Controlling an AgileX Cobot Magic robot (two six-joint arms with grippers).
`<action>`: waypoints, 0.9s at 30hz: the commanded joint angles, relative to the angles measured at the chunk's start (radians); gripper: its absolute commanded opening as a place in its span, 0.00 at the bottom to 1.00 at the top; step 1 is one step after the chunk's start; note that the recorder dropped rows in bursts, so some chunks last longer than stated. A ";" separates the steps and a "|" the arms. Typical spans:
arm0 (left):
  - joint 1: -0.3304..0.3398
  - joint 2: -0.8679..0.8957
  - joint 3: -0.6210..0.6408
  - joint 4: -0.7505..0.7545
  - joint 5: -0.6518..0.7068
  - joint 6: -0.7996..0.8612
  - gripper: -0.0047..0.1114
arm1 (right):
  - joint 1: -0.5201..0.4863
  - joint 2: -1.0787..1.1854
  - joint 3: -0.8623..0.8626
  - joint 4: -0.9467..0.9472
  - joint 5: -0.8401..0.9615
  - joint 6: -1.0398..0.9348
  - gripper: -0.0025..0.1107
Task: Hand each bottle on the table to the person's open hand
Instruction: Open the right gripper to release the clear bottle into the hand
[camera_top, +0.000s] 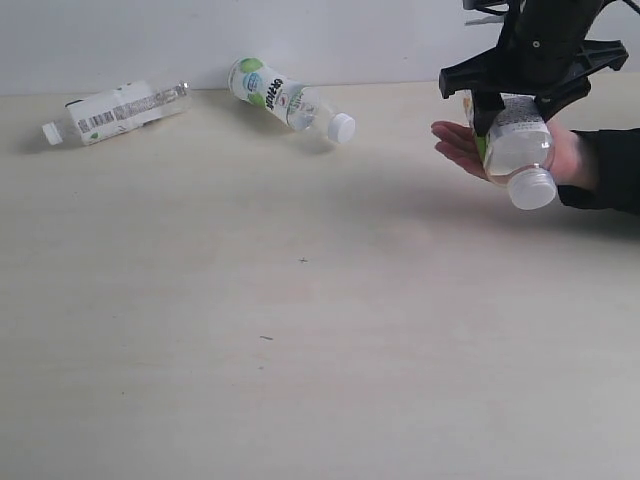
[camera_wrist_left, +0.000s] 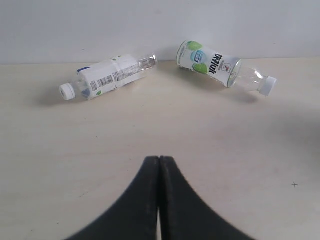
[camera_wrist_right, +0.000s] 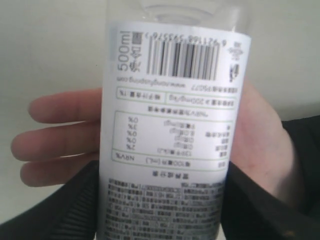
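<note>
My right gripper (camera_top: 515, 105) is shut on a white-capped bottle (camera_top: 518, 148) and holds it cap-down just over the person's open hand (camera_top: 458, 148), palm up at the table's right. In the right wrist view the bottle's barcode label (camera_wrist_right: 170, 130) fills the middle with the hand (camera_wrist_right: 60, 137) behind it and a black finger (camera_wrist_right: 65, 210) on each side. Two more white-capped bottles lie on the table (camera_top: 300, 330) at the back: one with a white barcode label (camera_top: 115, 111) (camera_wrist_left: 110, 76), one with a green-white label (camera_top: 285, 97) (camera_wrist_left: 220, 67). My left gripper (camera_wrist_left: 159, 162) is shut and empty, out of the exterior view. The pink-red bottle is out of view.
A pale wall (camera_top: 300, 35) runs behind the table's far edge. The person's black sleeve (camera_top: 610, 165) enters from the right edge. A few tiny dark specks (camera_top: 303, 260) mark the tabletop.
</note>
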 joint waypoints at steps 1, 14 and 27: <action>0.003 -0.004 0.004 -0.003 0.005 0.003 0.04 | -0.007 0.001 0.000 -0.009 -0.005 0.002 0.42; 0.003 -0.004 0.004 -0.003 0.005 0.003 0.04 | -0.007 0.001 0.000 -0.015 -0.011 0.002 0.76; 0.003 -0.004 0.004 -0.003 0.005 0.003 0.04 | -0.005 -0.024 -0.082 -0.011 0.004 0.002 0.76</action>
